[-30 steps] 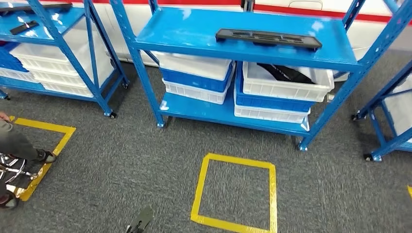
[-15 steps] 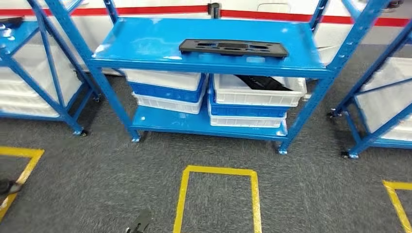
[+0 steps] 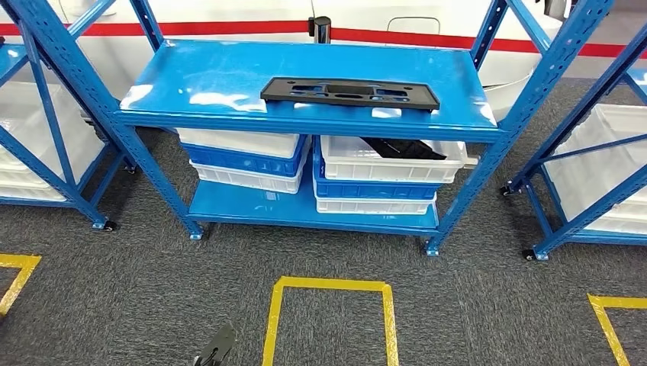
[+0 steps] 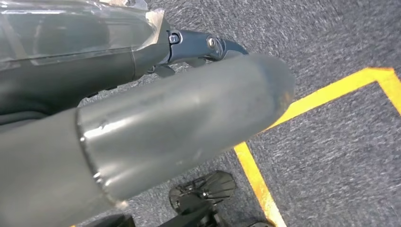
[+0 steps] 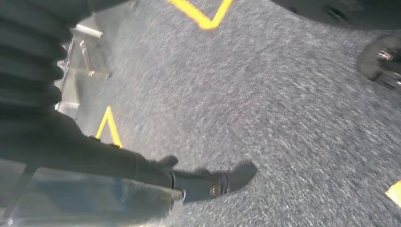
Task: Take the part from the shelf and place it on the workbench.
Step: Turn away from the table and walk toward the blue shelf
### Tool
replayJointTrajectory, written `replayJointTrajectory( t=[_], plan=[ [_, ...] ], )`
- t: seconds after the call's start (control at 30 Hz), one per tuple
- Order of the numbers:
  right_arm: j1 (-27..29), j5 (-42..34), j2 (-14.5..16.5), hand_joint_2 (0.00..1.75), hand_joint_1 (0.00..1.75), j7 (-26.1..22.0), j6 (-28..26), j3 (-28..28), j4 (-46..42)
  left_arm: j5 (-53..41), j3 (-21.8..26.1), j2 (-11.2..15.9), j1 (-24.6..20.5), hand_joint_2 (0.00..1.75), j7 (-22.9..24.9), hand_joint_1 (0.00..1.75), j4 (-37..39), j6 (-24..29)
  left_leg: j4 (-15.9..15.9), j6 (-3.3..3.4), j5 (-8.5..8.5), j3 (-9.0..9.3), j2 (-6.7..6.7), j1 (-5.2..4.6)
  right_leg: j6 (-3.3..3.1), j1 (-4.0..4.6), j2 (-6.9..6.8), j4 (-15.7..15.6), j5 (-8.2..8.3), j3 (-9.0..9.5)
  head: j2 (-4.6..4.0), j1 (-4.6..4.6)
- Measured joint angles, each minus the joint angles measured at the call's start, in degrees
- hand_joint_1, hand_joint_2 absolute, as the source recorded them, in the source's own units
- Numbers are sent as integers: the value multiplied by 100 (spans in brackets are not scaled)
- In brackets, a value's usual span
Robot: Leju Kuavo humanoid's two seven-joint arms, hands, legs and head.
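A long flat black part [image 3: 349,92] with several cut-outs lies on the top board of the blue shelf [image 3: 229,69] straight ahead, near its front edge. My left hand [image 4: 156,132] hangs by my side above the grey carpet; its thick grey thumb and a dark finger [image 4: 203,45] stick out straight and hold nothing. My right hand [image 5: 142,170] also hangs over the carpet, a dark finger [image 5: 213,182] stretched out with nothing in it. Both hands are far from the part.
Under the top board stand stacked white and blue bins [image 3: 244,156]; the right white bin [image 3: 389,156] holds another dark part. More blue shelves stand at left [image 3: 46,114] and right [image 3: 587,152]. A yellow taped square [image 3: 328,286] marks the carpet before the shelf.
The camera has moved: the whole picture has shifted, so the shelf with the part now sits centred and squarer to me. A person's leg at the left edge has left the picture.
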Motion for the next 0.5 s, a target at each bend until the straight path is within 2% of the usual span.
replayJointTrajectory(
  t=[0.07, 0.13, 0.2, 0.27, 0.3, 0.33, 0.37, 0.4, 0.43, 0.5],
  plan=[
    [-22, -3, -11, 0, 0, 0, 3, -3, -1, -3, 1, -6, -4, 0, 7, 0, 0, 3, 43, -84, -63, 42, 17, 5, -185, 6, -4, 22, 24, 45, 0, -13],
    [-21, -3, -11, 0, 0, 0, 2, -4, -1, -4, 0, -9, -13, 0, 8, 0, 0, 3, 209, -150, -155, -9, 46, 40, -274, -43, 13, 0, 21, 116, 0, -32],
    [-27, -3, -10, 0, 0, 0, 2, -8, -1, -5, -1, -9, -20, 0, 8, 0, 0, 3, 771, -223, -414, -306, 74, 70, -337, -59, 17, -16, -15, 182, 0, -42],
    [-35, -3, -10, 0, 0, 0, 1, -16, -1, -5, -1, -10, -19, 0, 8, 0, 1, 3, 1506, -288, -704, -763, 79, 96, -389, -59, 18, -15, -55, 214, 0, -46],
    [-37, -3, -9, 0, 0, 0, 1, -22, -1, -5, -1, -10, -17, 0, 8, 0, 1, 2, 1687, -313, -731, -928, 82, 118, -405, -63, 22, -15, -73, 231, 0, -45],
    [-39, -3, -8, 0, 0, 0, 1, -28, -1, -5, -1, -9, -16, 0, 9, 0, 1, 2, 1655, -332, -633, -992, 88, 142, -408, -70, 29, -15, -91, 253, 0, -46],
    [-39, -3, -7, 0, 0, 0, 1, -32, -1, -7, -1, -6, -17, 0, 9, 0, 1, 2, 1405, -346, -419, -940, 95, 167, -399, -81, 39, -15, -111, 282, 0, -45],
    [-39, -3, -5, 0, 0, 0, 2, -35, -1, -9, -1, -3, -17, 0, 9, 0, 0, 3, 1011, -360, -139, -810, 103, 193, -376, -94, 49, -15, -134, 315, 0, -47],
    [-39, -1, -4, 0, 0, 0, 3, -37, -1, -11, -1, 1, -19, 0, 11, 0, 1, 3, 634, -372, 48, -678, 109, 201, -344, -96, 57, -11, -155, 347, 0, -52],
    [-43, 10, -4, 0, 0, 0, 6, -38, -1, -14, -2, 3, -27, 0, 24, 0, 1, 3, 217, -331, 164, -528, 109, 185, -266, -69, 64, -6, -192, 361, 0, -68]
  ],
)
